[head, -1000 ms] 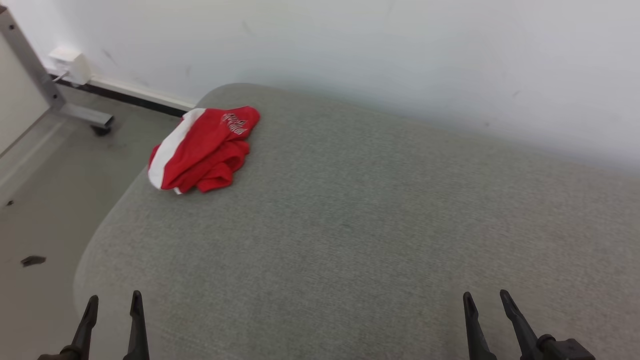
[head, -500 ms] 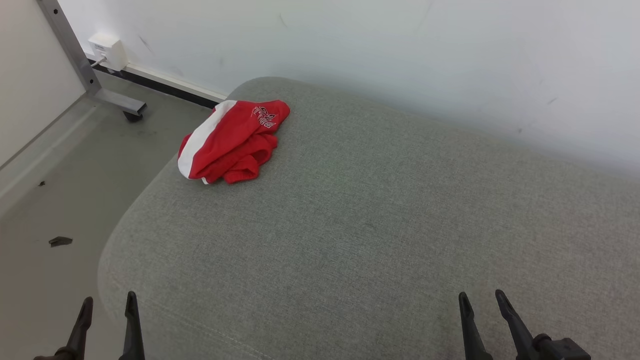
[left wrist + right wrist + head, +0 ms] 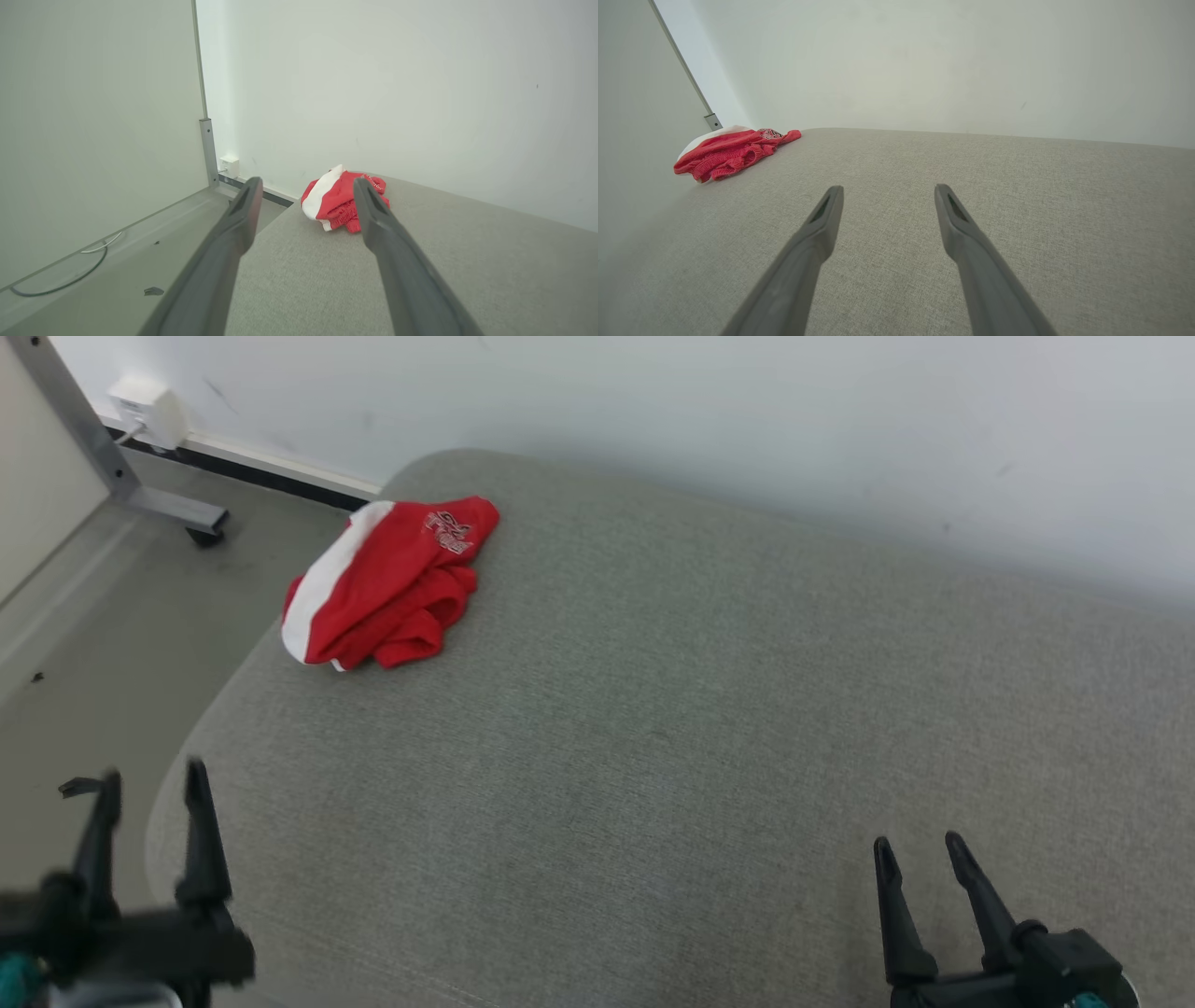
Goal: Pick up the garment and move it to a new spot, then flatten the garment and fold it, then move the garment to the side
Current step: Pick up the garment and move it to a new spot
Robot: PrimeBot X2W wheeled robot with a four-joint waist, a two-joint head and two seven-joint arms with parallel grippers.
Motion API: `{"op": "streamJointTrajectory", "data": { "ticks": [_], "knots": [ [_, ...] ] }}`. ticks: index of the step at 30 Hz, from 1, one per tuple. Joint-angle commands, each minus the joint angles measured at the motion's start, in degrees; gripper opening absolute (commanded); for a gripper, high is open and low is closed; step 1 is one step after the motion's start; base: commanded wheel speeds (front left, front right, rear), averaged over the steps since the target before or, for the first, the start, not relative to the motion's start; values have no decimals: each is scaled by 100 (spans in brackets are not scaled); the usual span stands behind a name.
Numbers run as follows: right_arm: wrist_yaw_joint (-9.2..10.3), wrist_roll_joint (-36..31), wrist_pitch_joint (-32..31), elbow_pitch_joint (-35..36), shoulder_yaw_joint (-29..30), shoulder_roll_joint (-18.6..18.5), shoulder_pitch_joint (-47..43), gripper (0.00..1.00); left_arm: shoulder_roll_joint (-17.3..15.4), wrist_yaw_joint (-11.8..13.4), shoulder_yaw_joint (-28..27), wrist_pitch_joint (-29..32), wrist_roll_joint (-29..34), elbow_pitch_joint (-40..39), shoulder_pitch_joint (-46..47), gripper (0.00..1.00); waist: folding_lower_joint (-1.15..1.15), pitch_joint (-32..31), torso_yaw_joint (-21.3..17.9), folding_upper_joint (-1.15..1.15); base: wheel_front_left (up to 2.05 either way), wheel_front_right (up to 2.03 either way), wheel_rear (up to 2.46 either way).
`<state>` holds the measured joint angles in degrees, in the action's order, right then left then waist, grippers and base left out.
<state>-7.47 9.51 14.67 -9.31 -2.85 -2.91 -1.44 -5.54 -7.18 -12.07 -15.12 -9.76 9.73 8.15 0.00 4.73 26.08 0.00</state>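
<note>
- Garment (image 3: 387,583): a red knit with a white band, seen crumpled at the far left corner of the grey upholstered cushion (image 3: 653,728), close to its rounded edge and near the wall (image 3: 747,420).
- Left gripper (image 3: 152,775): jaws held wide apart, nothing between them. It is placed over the cushion's near left edge.
- Right gripper (image 3: 917,843): jaws likewise spread and empty, at the near right, well apart from the garment.
- Key relation: the garment lies ahead of the left jaws and slightly to their right, so the left arm is judged much the nearer.
- Long axis: run diagonally, near-left to far-right, with the white band on the outer side.
- Poorly seen: the lettering cannot be read. Sleeves and collar cannot be told apart. The left gripper is blurred in the head view. In the left wrist view one finger covers the garment's edge.
</note>
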Motion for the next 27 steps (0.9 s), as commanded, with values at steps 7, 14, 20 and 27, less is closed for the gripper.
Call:
{"op": "streamJointTrajectory", "data": {
  "ticks": [7,14,20,27],
  "knots": [
    [-1,-294,-141,347,231,-73,495,100,-499,-18,-54,0,-302,363,1622,100,0,1057,-833,0,0,0,0],
    [-1,-574,-224,831,440,-106,889,100,-1242,-22,-296,5,-881,1058,3074,100,0,1989,-1566,0,0,0,0],
    [-1,-687,-229,1204,680,-80,966,100,-1982,-23,23,180,-1246,1881,4008,100,0,2418,-1938,0,0,0,0],
    [-1,-777,-290,1536,809,-41,912,100,-2434,-22,323,227,-1581,2873,4547,100,0,2669,-2131,0,0,0,0]
  ]
}}
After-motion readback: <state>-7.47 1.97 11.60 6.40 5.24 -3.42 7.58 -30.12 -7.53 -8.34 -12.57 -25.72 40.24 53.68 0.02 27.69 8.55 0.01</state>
